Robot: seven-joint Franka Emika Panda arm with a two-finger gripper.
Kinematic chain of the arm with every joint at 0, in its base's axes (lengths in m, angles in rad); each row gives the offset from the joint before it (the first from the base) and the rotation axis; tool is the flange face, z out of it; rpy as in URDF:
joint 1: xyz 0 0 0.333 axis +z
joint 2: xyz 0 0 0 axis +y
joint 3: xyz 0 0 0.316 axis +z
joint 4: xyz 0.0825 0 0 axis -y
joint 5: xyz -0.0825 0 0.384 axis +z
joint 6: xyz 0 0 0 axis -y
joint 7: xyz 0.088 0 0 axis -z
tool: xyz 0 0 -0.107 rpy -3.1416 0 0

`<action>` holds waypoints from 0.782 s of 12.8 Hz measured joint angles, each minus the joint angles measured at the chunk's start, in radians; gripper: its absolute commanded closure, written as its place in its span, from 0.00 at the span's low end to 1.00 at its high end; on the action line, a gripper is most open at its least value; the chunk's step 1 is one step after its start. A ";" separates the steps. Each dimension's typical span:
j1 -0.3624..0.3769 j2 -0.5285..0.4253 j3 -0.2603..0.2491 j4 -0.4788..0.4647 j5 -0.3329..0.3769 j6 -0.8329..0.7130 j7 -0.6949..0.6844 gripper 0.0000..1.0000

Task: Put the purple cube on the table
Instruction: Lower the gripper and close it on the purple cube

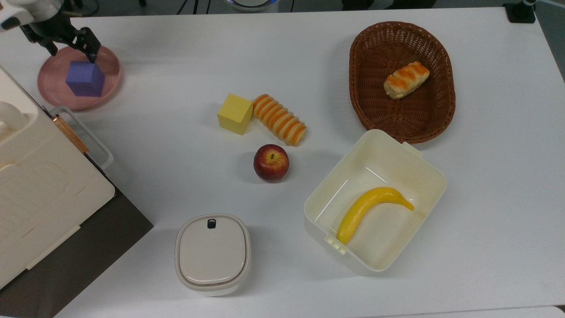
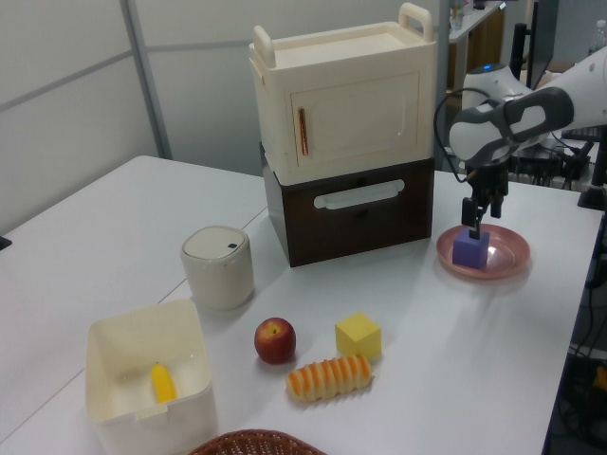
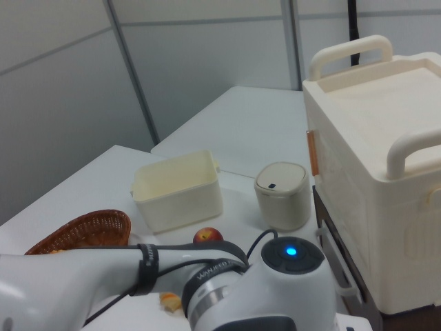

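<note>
The purple cube (image 1: 85, 78) (image 2: 470, 248) rests on the round pink plate (image 1: 53, 84) (image 2: 507, 256) at the top view's far left of the white table (image 1: 176, 66). My gripper (image 1: 73, 55) (image 2: 474, 220) hangs open just over the cube's top. Its dark fingers are spread wide, one (image 1: 91, 52) at the cube's far corner and the other over the plate's far rim. Nothing is held between them. In the left view the fingertips (image 2: 474, 226) reach down to the cube's top face; I cannot tell whether they touch it.
A cream cabinet on a dark base (image 1: 39, 185) (image 2: 346, 142) stands close beside the plate. Mid-table lie a yellow cube (image 1: 234, 113), a striped bread (image 1: 279, 119) and an apple (image 1: 271, 162). A lidded cream pot (image 1: 212, 254), a box with a banana (image 1: 375, 198) and a wicker basket (image 1: 446, 110) sit farther off.
</note>
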 measured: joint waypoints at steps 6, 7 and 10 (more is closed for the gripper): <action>0.012 0.090 0.013 0.002 0.000 0.090 -0.006 0.80; 0.012 0.090 0.013 0.008 0.000 0.090 -0.019 0.80; 0.014 0.081 0.019 0.037 0.000 0.078 -0.046 0.80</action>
